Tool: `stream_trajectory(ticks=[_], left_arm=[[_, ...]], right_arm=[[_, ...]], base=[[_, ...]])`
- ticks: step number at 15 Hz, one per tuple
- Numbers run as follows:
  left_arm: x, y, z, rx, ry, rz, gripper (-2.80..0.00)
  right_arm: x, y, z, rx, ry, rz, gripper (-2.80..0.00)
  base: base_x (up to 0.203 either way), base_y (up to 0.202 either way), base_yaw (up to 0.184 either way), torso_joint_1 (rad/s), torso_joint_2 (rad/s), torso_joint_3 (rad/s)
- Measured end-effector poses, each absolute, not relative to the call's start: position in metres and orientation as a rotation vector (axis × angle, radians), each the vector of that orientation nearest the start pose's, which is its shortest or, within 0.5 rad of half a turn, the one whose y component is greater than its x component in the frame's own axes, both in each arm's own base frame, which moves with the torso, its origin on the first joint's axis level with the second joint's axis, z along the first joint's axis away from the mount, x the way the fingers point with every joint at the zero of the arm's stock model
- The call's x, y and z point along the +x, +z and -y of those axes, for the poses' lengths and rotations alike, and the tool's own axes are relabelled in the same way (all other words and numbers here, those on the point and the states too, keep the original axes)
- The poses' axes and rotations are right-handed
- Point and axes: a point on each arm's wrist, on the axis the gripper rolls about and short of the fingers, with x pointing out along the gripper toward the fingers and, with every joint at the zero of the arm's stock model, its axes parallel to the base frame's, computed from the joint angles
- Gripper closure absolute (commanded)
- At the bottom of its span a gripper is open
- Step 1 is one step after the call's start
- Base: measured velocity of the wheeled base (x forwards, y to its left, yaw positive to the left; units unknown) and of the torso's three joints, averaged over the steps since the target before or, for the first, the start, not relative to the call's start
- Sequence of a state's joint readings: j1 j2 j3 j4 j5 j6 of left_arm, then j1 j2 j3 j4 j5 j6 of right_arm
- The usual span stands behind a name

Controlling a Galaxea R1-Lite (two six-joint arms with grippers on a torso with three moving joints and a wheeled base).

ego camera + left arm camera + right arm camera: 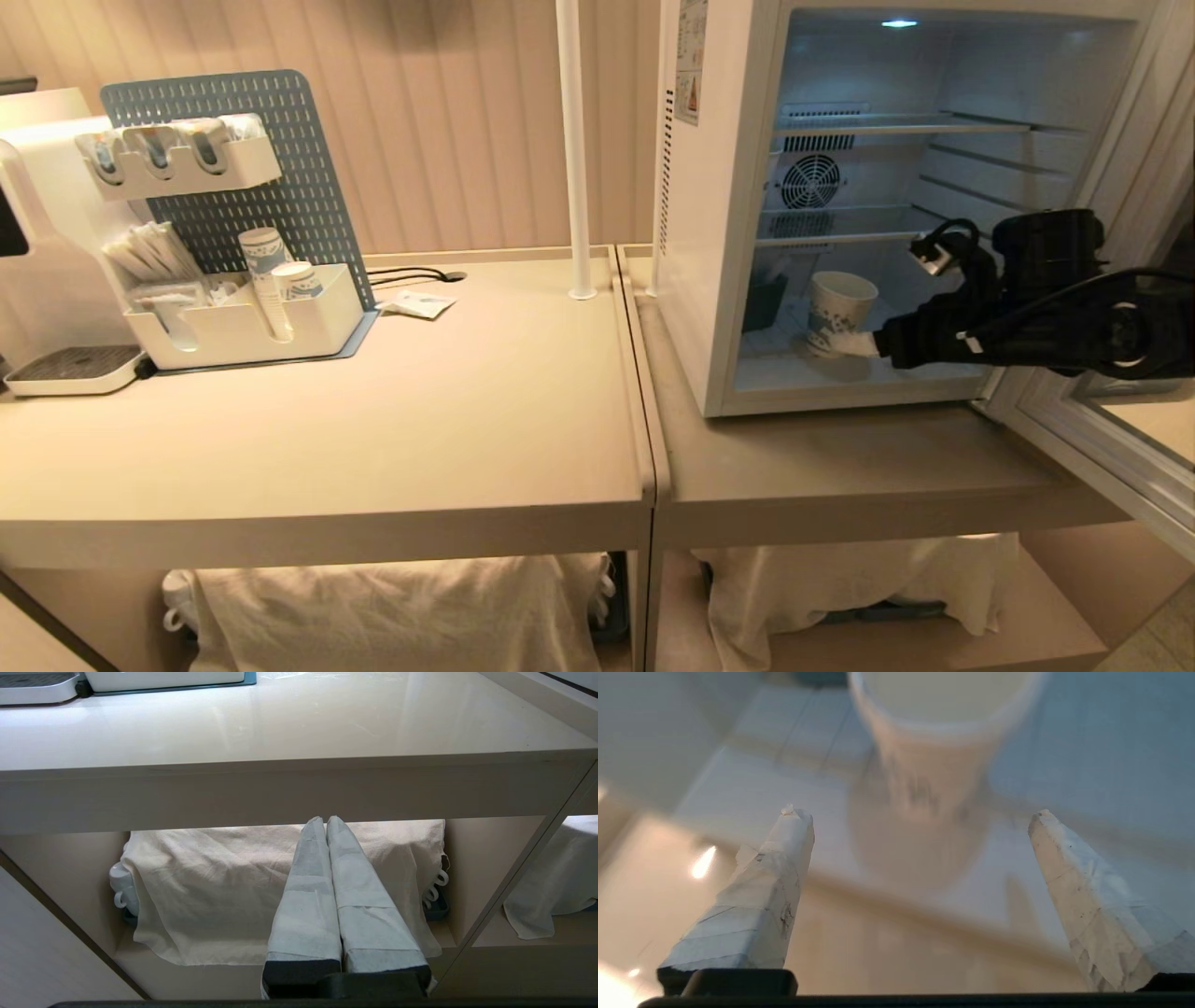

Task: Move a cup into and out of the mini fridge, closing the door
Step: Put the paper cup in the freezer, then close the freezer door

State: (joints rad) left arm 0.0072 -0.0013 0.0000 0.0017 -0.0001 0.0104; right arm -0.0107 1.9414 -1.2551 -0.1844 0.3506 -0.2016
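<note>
The mini fridge stands on the right table with its door swung wide open at the right. The cup, white paper with blue print, stands upright on the fridge's floor under the wire shelves. My right gripper reaches in from the right, low beside the cup's base. In the right wrist view, the right gripper is open, its taped fingers wide apart. The cup stands just beyond their tips, with nothing between them. My left gripper is parked below the table's edge, shut and empty.
A dark container sits at the fridge's back left. On the left table are a white organizer with stacked cups, a blue pegboard, a white appliance and a packet. A white pole rises between the tables. Cloth covers the lower shelves.
</note>
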Motion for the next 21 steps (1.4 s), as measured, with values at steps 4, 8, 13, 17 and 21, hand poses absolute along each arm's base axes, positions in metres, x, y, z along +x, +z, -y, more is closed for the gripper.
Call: stream_trajectory(ticks=[4,8,13,17,21], left_arm=[[-0.023,0.075,0.0,0.011,0.007,0.0,0.0],[-0.023,0.075,0.0,0.01,0.007,0.0,0.0],[-0.023,0.075,0.0,0.011,0.007,0.0,0.0],[-0.023,0.075,0.0,0.011,0.007,0.0,0.0],[-0.023,0.075,0.0,0.01,0.007,0.0,0.0]], right_arm=[[0.317,0.218,0.006,-0.058,0.34,-0.487,0.0],[0.226,0.247,0.009,-0.017,0.309,-0.595,0.0],[0.102,0.247,0.0,0.011,0.307,-0.764,0.0],[0.024,0.189,-0.005,-0.061,0.256,-0.698,0.0],[-0.005,0.12,-0.003,-0.057,0.195,-0.465,0.0]], base=[[0.0,0.0,0.0,0.0,0.0,0.0],[0.0,0.0,0.0,0.0,0.0,0.0],[0.0,0.0,0.0,0.0,0.0,0.0],[0.0,0.0,0.0,0.0,0.0,0.0],[0.0,0.0,0.0,0.0,0.0,0.0]])
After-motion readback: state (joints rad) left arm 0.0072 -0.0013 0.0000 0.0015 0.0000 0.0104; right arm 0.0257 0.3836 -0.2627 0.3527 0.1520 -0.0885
